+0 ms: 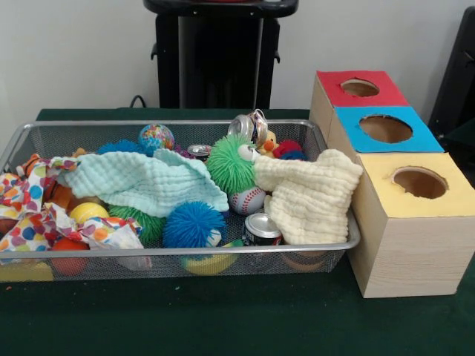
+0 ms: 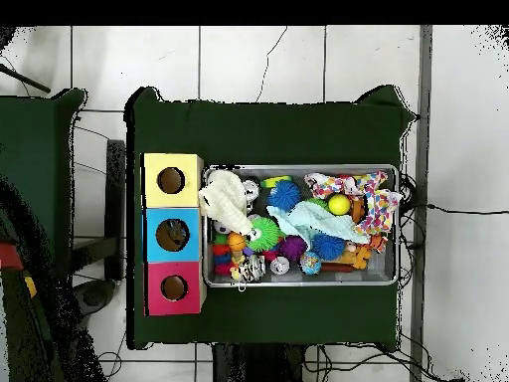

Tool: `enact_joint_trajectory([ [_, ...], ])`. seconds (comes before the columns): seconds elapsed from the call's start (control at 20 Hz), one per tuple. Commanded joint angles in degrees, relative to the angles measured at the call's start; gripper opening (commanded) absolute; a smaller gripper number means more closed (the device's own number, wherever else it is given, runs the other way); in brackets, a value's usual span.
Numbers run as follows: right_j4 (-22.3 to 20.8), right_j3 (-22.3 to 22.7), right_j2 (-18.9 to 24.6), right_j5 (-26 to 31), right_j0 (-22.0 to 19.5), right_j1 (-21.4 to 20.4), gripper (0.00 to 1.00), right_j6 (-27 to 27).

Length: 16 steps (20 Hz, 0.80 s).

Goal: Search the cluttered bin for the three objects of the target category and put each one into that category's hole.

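The wire mesh bin (image 1: 185,252) stands on the green table, full of toys and cloths; it also shows in the overhead view (image 2: 396,224). No crushed clear plastic bottle shows in either view; they are hidden under the clutter. A mint cloth (image 1: 145,182), a cream cloth (image 1: 308,196) and a patterned cloth (image 1: 37,215) cover much of the bin. Three wooden boxes with round holes stand beside it: red (image 1: 330,90), blue (image 1: 349,130), yellow (image 1: 378,174). The gripper is not in view.
In the bin lie a green spiky ball (image 1: 228,162), a blue spiky ball (image 1: 193,225), a baseball (image 1: 249,200), a globe ball (image 1: 156,137) and silver cans (image 1: 261,228). The black pedestal (image 1: 219,52) stands behind the table.
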Motion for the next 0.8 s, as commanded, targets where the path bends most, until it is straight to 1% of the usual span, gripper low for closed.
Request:
enact_joint_trajectory([
  [0.05,-0.08,-9.31,-7.95,10.10,1.46,9.23,0.00,22.15],
  [0.1,-0.01,-9.30,-7.81,10.21,1.17,9.32,0.00,21.39],
  [0.15,-0.07,-8.32,-7.61,9.94,0.67,8.75,0.00,19.85],
  [0.3,-0.36,-6.20,-6.39,10.71,-1.25,7.01,0.00,14.10],
  [0.5,0.52,-1.20,-4.36,8.68,-4.45,3.54,0.00,7.79],
  [0.65,1.84,3.36,-2.42,4.86,-7.43,0.92,0.00,5.30],
  [0.8,2.14,6.69,-0.74,3.92,-10.38,-1.15,0.00,1.22],
])
